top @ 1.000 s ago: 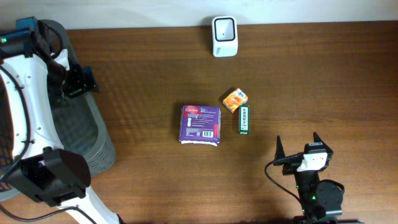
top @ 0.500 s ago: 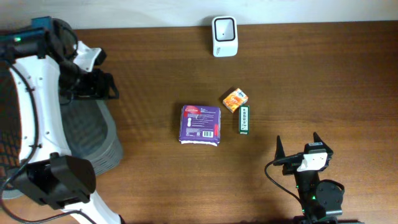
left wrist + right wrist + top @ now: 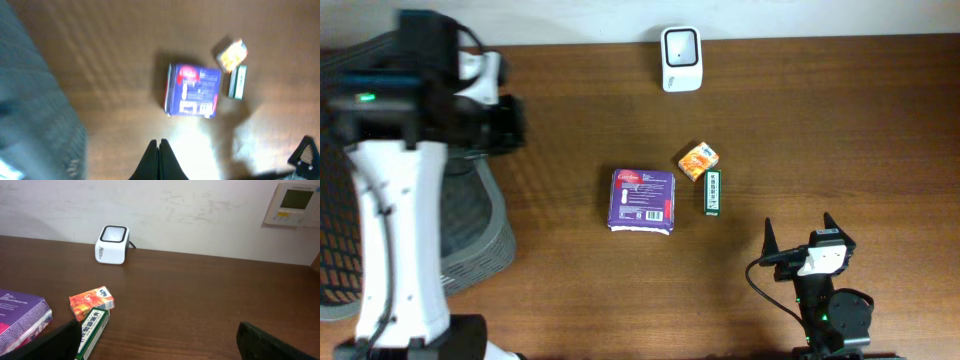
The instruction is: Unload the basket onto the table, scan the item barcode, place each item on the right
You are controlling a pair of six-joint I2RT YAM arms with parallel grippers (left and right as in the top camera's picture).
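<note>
Purple pack, flat near the middle of the table, label side up, at about 7 o'clock from the white scanner at the far edge. At its 2 o'clock, the orange box. At its 3 o'clock, the green box, touching the orange one or very nearly so.

Left gripper: fingers pressed together, nothing between them, high above the wood toward the pack's 10 o'clock. Right gripper: fingers spread wide, empty, low at the pack's 4 o'clock.

For a clean pick, probably best to:
- part the left fingers before descending
- close across the pack's edges, not over the printed label
- stay off the green box on the 3 o'clock side
- lift toward 12 o'clock and turn the barcode to the scanner's window

Hard to make out:
- left wrist view blurred, so the barcode reads only as a pale patch
- overhead view of the left gripper smeared as well
- no barcode visible on the orange or green box
- no telling which of the three is the intended item
- in the right wrist view, the pack cut off at the left edge and the gripper's own fingers only dark shapes at the bottom corners
</note>
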